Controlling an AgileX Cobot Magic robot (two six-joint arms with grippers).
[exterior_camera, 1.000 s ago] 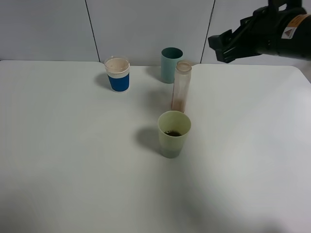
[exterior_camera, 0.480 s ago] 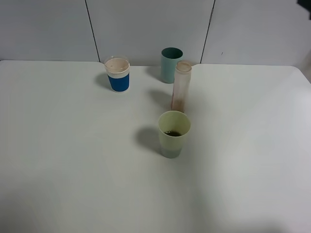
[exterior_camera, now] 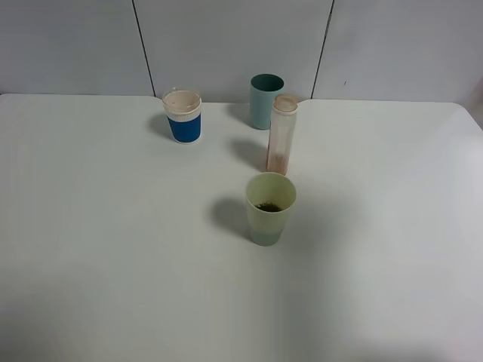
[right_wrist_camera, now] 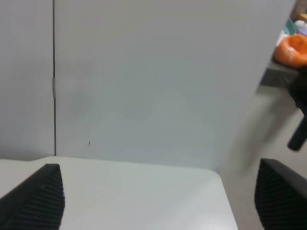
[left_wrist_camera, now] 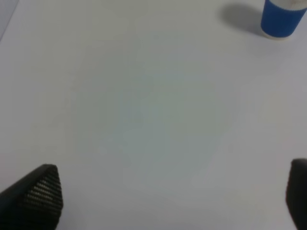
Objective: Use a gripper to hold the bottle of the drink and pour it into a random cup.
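Where you look down on the table (exterior_camera: 113,264), the cup (exterior_camera: 270,208) stands nearest, dark liquid in its bottom. Just behind it, the bottle of the drink (exterior_camera: 282,134) stands upright, ungripped. Both your grippers, left gripper (left_wrist_camera: 163,201) and right gripper (right_wrist_camera: 158,196), are spread wide, holding nothing.

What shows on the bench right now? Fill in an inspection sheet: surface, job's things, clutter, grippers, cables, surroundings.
Surface: white table, bare apart from four vessels.
Job's things: bottle upright, capless, a little brown liquid at its base; yellowish-green cup in front of it, apart, dark liquid inside.
Clutter: teal tumbler behind the bottle; blue cup with white rim to the left.
Grippers: left gripper open over bare table; right gripper open, facing the wall; both empty.
Cables: nothing seen.
Surroundings: grey panelled wall; something orange past its edge.
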